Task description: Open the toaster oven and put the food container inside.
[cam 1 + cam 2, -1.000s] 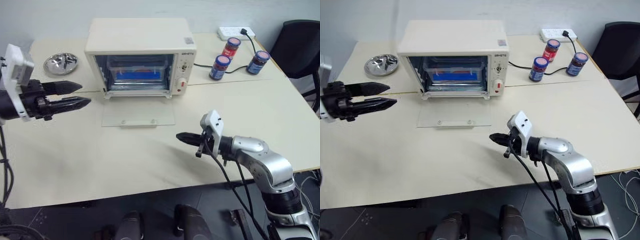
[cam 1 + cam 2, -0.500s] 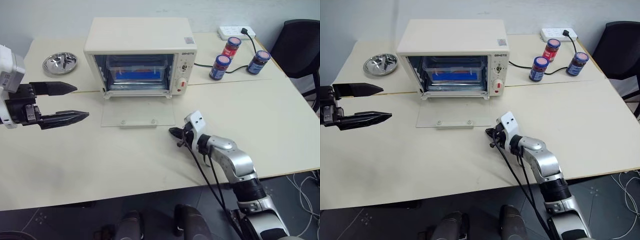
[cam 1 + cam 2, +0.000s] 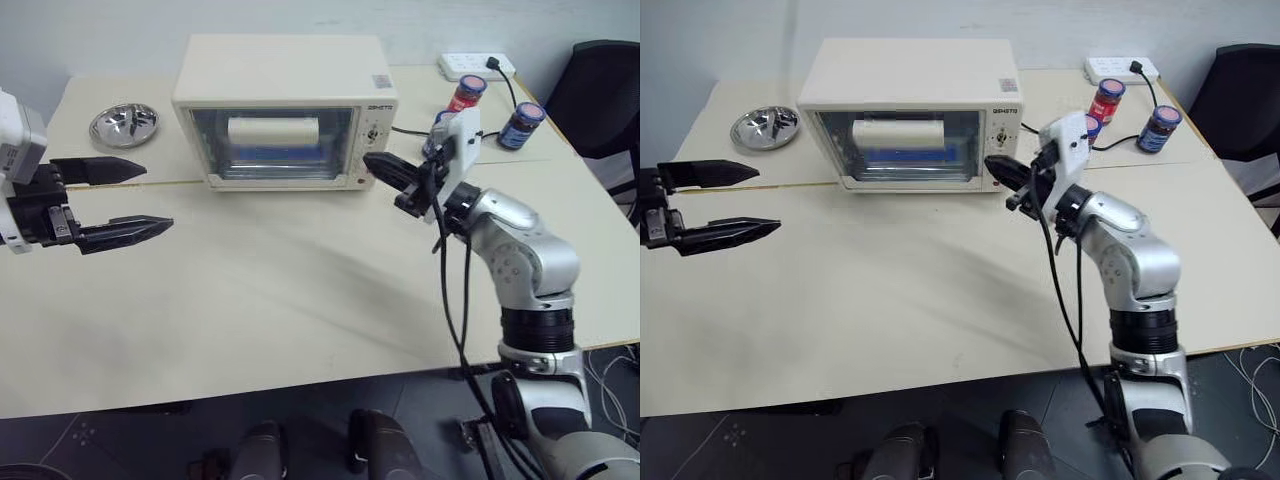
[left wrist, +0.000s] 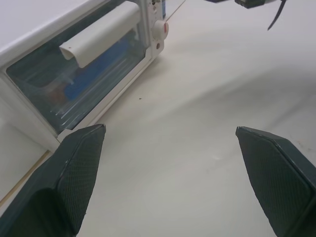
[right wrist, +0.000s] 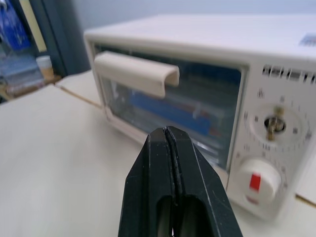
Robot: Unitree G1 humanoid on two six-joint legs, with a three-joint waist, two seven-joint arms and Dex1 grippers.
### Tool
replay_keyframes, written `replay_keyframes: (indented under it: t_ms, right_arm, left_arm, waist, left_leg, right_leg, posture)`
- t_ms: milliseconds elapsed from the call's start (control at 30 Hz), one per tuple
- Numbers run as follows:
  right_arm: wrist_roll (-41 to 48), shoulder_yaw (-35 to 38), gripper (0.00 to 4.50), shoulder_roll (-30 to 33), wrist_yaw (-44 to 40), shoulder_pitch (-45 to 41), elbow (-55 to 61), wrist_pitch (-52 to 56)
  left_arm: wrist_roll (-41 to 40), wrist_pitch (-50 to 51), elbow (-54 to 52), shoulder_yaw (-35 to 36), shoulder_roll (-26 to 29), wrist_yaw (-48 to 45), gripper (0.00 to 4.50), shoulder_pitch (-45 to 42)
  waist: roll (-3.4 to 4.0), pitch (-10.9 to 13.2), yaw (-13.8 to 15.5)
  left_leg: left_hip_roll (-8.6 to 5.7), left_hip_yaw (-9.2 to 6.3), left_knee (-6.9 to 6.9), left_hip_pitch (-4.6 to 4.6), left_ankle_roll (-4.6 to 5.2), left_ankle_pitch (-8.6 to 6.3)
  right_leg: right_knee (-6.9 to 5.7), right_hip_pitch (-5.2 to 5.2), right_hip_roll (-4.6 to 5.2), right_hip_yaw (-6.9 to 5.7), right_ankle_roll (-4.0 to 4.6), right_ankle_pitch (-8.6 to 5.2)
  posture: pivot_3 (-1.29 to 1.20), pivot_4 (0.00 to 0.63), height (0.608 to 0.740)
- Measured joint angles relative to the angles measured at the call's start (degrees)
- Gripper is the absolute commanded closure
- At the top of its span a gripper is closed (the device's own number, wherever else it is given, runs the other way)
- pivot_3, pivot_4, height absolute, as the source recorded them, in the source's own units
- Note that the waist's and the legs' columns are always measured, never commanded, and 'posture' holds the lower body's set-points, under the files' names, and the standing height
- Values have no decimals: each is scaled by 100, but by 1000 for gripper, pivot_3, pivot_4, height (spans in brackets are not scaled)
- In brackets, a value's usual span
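The cream-white toaster oven (image 3: pixel 285 75) stands at the back of the table with its glass door up and closed, the white bar handle (image 3: pixel 273 131) across the top of the glass. Behind the glass the food container (image 5: pixel 168 111) shows as a blue strip on the rack. My right gripper (image 3: pixel 368 160) is shut with nothing in it, and its tip hovers just in front of the oven's lower right corner, near the red-buttoned knob (image 5: pixel 253 183). Far to the left, my left gripper (image 3: pixel 158 195) hangs over the table with its fingers wide open and empty.
A round steel bowl (image 3: pixel 122 124) sits left of the oven. Three jars (image 3: pixel 520 120) and a white power strip (image 3: pixel 475 66) with a black cord are at the back right. A black chair (image 3: pixel 605 90) stands beyond the table's right edge.
The oven door, lying open flat on the table before, now stands closed. My right gripper rose from the table up to the oven's front right. The left gripper opened wider.
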State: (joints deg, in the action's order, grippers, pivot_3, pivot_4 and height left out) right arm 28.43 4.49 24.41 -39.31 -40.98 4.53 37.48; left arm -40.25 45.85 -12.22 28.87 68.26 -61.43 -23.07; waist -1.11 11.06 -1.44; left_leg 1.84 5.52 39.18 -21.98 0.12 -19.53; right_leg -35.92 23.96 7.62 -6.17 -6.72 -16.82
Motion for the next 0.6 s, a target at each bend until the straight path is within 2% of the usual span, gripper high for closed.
replay_keyframes:
  t_ms: [67, 267, 400, 600]
  right_arm:
    - [28, 3, 3601, 345, -241, 137, -28, 99]
    - [297, 534, 1467, 1714, -1001, 147, -275, 372]
    - [749, 1008, 102, 2348, -1449, 119, -460, 800]
    - [754, 1104, 43, 2849, -2022, 323, -497, 671]
  left_arm:
    - [18, -47, 134, 1, 0, -1, 0, 4]
    - [142, -183, 516, 7, 1, -58, 0, 93]
    - [251, -358, 674, 3, 1, -117, 0, 99]
    - [361, -666, 967, -199, 2, -133, 0, -141]
  waist:
    - [2, 1, -2]
    - [3, 2, -2]
    - [3, 2, -8]
    - [3, 2, -1]
  left_leg:
    - [-2, 5, 1, -3, 2, 1]
    - [1, 9, 1, -3, 3, 1]
    - [2, 15, 1, -3, 3, 1]
    - [2, 17, 4, -2, 4, 0]
  right_leg:
    - [0, 4, 2, 3, 0, 0]
    - [1, 6, 0, 2, 0, 0]
    - [1, 6, 0, 4, 0, 0]
    - [0, 6, 1, 6, -1, 0]
  posture:
    - [0, 150, 740]
    - [0, 150, 740]
    - [0, 150, 740]
    - [0, 150, 740]
